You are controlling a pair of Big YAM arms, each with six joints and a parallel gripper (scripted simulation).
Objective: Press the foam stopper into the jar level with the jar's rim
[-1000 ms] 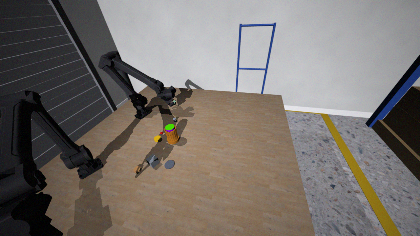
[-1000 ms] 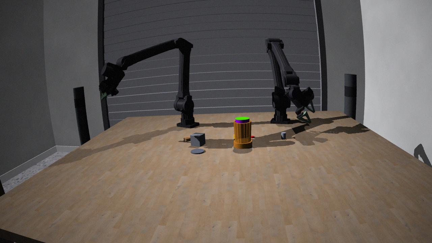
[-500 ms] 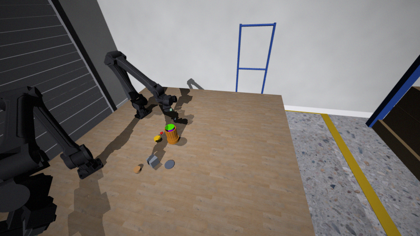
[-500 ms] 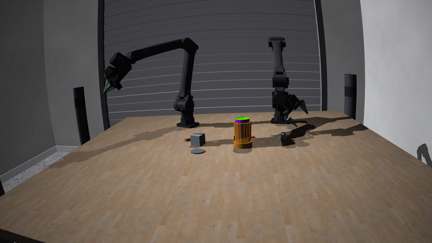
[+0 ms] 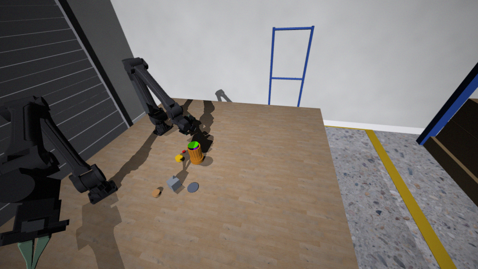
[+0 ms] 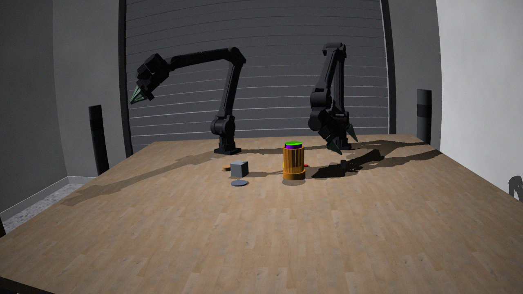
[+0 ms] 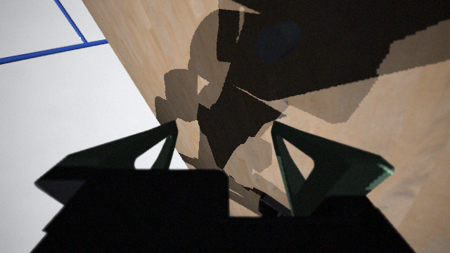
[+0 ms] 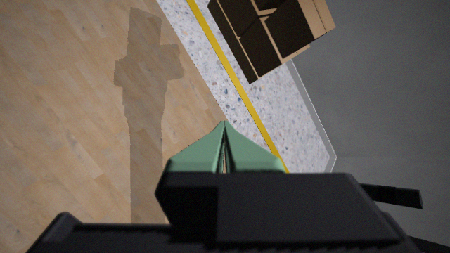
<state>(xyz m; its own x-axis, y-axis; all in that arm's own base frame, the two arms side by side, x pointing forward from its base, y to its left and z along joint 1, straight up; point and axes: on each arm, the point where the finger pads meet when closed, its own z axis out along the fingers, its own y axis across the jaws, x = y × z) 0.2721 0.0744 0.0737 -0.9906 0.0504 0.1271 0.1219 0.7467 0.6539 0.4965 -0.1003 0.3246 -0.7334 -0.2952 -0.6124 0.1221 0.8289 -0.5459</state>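
Note:
The orange ribbed jar (image 5: pixel 195 154) stands upright near the middle of the table, also in the exterior view (image 6: pixel 293 162). The foam stopper (image 5: pixel 193 145) (image 6: pixel 293 144), purple with a green top, sits in its mouth and sticks up a little above the rim. My left gripper (image 6: pixel 341 142) (image 5: pixel 191 128) is open and empty, low over the table behind and to the side of the jar; its wrist view shows spread fingers over shadowed wood. My right gripper (image 6: pixel 135 98) (image 5: pixel 31 254) is shut on nothing, held high and far from the jar, with its tips together (image 8: pixel 223 123).
A yellow piece (image 5: pixel 179 158) and a small red piece (image 5: pixel 183 151) lie beside the jar. A grey cube (image 5: pixel 174 183), a grey disc (image 5: pixel 192 186) and a brown disc (image 5: pixel 156 192) lie nearer the right arm. A small dark cylinder (image 6: pixel 343 163) stands in shadow under the left gripper.

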